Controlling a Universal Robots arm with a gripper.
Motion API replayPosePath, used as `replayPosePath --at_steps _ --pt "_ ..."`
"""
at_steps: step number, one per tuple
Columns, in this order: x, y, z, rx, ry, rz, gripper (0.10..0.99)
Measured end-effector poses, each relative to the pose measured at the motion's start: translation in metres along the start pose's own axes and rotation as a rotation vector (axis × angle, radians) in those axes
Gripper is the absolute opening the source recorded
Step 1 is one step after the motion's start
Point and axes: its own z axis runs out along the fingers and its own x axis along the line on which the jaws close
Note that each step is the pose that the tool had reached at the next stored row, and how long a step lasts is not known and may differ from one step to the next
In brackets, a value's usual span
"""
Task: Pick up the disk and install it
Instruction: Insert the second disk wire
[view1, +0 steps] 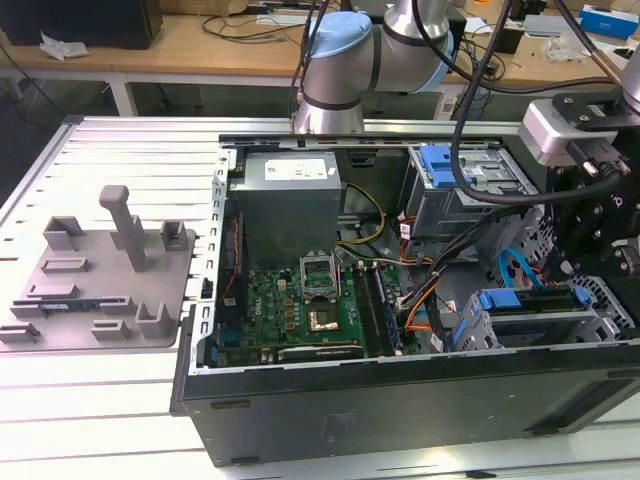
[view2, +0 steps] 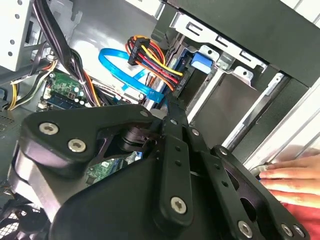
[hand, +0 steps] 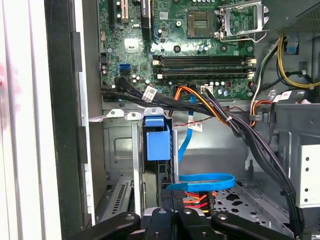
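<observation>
A slatted metal table carries the open computer case; the end effector's state is unclear.

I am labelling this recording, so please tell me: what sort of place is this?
Probably an electronics lab: an open computer case on a slatted metal table, with cluttered wooden benches behind.

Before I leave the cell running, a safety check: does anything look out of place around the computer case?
Yes: a person's hand lies beside the open computer case, close to the gripper in the second wrist view, which is odd near a working arm. The disk looks straight in its bay.
</observation>
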Motion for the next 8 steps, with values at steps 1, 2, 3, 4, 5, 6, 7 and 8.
replayPosePath --at_steps 1,2,3,4,5,6,7,8 --pt "0.0000 0.0000 0.0000 0.000 0.0000 0.000 0.106" --pt "-0.0001 0.0000 0.0000 0.000 0.0001 0.000 0.106" --pt "-0.0001 0.0000 0.0000 0.000 0.0000 0.000 0.106" --pt "-0.0001 0.0000 0.0000 0.000 0.0000 0.000 0.106" --pt "-0.0001 0.0000 0.0000 0.000 0.0000 0.000 0.106" --pt "-0.0002 0.0000 0.0000 0.000 0.0000 0.000 0.106" --pt "-0.0002 0.0000 0.0000 0.000 0.0000 0.000 0.106" --pt "-0.0002 0.0000 0.0000 0.000 0.0001 0.000 0.106"
